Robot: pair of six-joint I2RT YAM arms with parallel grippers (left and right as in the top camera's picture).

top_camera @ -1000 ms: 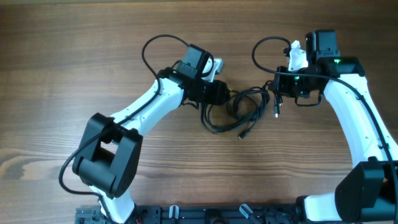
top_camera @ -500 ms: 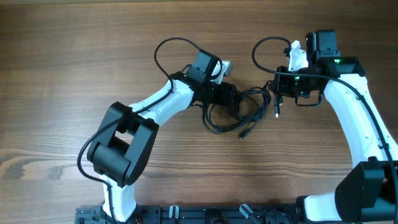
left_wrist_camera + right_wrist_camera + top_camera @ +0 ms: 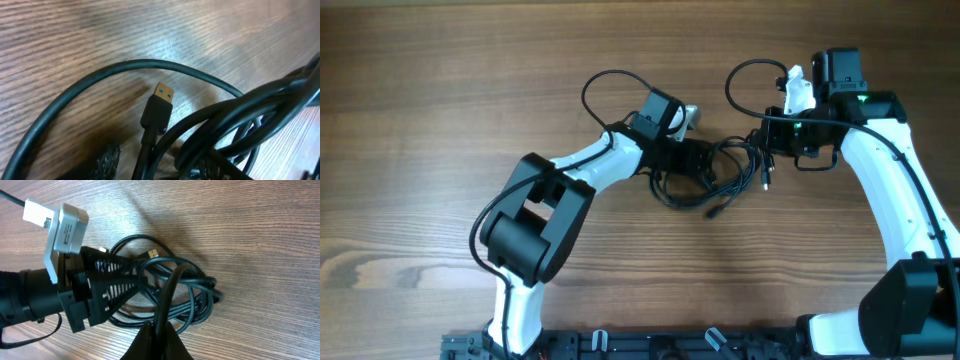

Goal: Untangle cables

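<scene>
Right gripper [image 3: 159,336] is pressed together on one strand of the cables [image 3: 732,172], which rises from its fingertips into the heap. Left gripper [image 3: 706,163] has its jaws in the same heap from the other side; I cannot tell whether they pinch a cord or only stand around it. These cables lie as a small knot of black loops between both grippers, on a brown wooden table [image 3: 440,110] with strong grain. One plug [image 3: 159,106] with a metal tip lies flat on the wood inside a loop. Compared with a second ago, the left arm reaches further to the right and the loops are pushed closer together; the right arm has not moved. I see wide bare wood to the left and beyond the heap. A black rail [image 3: 650,345] runs along the near edge.
</scene>
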